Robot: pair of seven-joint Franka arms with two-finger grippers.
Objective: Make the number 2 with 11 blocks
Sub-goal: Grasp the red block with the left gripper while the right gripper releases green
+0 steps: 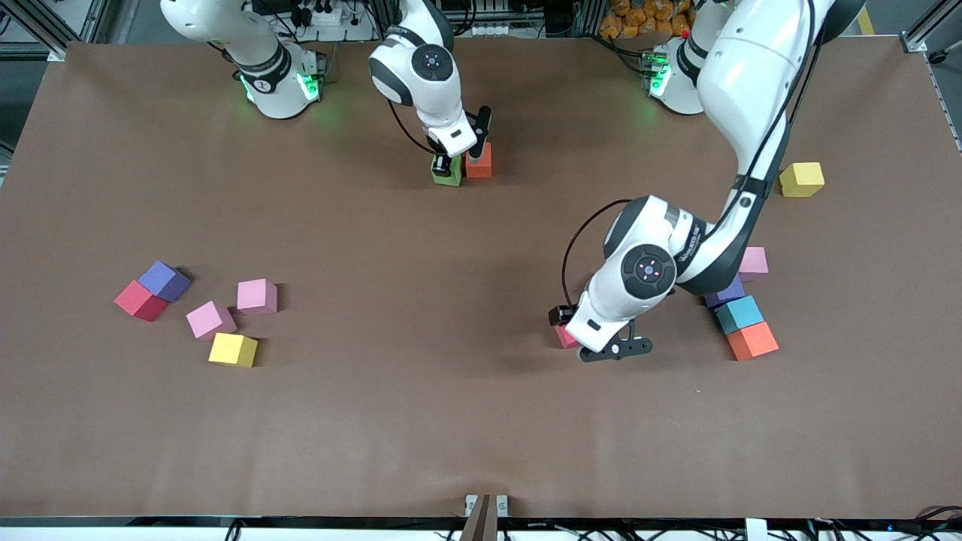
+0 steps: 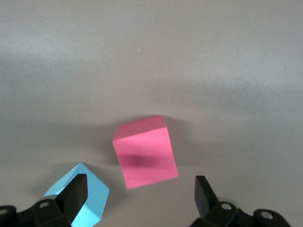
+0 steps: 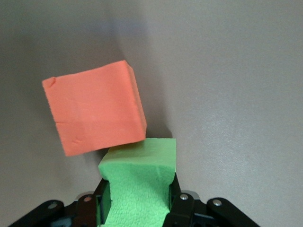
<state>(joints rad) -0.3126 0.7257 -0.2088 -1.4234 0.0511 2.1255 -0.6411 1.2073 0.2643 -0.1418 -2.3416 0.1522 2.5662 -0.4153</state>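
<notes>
From the front view we see a brown table (image 1: 421, 421) with foam blocks scattered on it. The right gripper (image 1: 449, 167) is low over the table near the robots' bases, pinching a green block (image 1: 449, 176); an orange block (image 1: 479, 161) sits just beside it, touching or nearly so. The left gripper (image 1: 594, 342) hangs low over a red-pink block (image 1: 564, 336), most of which is hidden under the wrist.

We count fourteen blocks here: one green, two orange, two yellow, two purple, two light blue, one red, three pale pink, and the red-pink one. Five lie loose toward the right arm's end; a cluster of four sits just beside the left gripper, toward the left arm's end.

In the left wrist view, the left gripper (image 2: 139, 189) has its fingers spread wide, and the red-pink block (image 2: 146, 152) lies on the table between and just ahead of them, turned at an angle. A light blue block (image 2: 87, 198) sits close by one finger.

In the right wrist view, the right gripper (image 3: 138, 198) squeezes the green block (image 3: 138, 182) by two opposite faces, and the foam bulges slightly. The orange block (image 3: 94, 113) rests just ahead, one corner meeting the green.

We judge the blocks light, soft and grippy: best taken squarely across flat opposite faces, with gentle pressure.
</notes>
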